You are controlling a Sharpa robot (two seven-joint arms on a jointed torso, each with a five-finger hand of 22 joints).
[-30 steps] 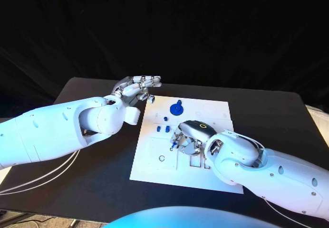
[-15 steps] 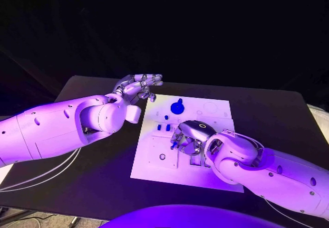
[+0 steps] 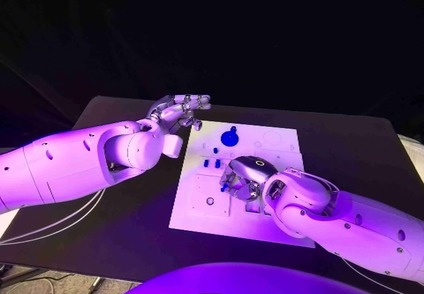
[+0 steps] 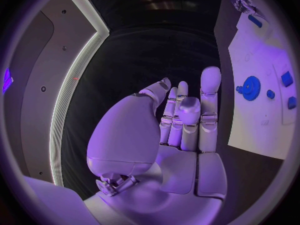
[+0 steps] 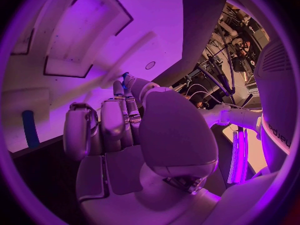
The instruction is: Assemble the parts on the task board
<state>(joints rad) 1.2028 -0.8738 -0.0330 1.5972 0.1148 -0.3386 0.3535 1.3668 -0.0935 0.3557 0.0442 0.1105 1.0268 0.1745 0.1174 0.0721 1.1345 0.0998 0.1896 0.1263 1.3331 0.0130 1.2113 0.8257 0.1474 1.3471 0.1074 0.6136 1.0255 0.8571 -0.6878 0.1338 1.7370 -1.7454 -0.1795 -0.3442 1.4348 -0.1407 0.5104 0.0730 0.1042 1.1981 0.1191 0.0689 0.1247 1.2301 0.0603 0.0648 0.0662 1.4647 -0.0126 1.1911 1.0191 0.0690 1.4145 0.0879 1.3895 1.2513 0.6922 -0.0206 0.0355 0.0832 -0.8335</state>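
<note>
The white task board lies in the middle of the black table. My right hand is low over the board's middle with its fingers curled down, and it pinches a small blue part at the fingertips. A blue gear sits near the board's far edge, and three small blue pieces stand just short of it. My left hand hovers off the board's far left corner, fingers apart and holding nothing. From the left wrist, the gear and the board are off to the right of that hand.
A long blue piece lies on the board beside my right hand. The board has several recesses and slots around that hand. Bare black table lies left of the board and also on its right.
</note>
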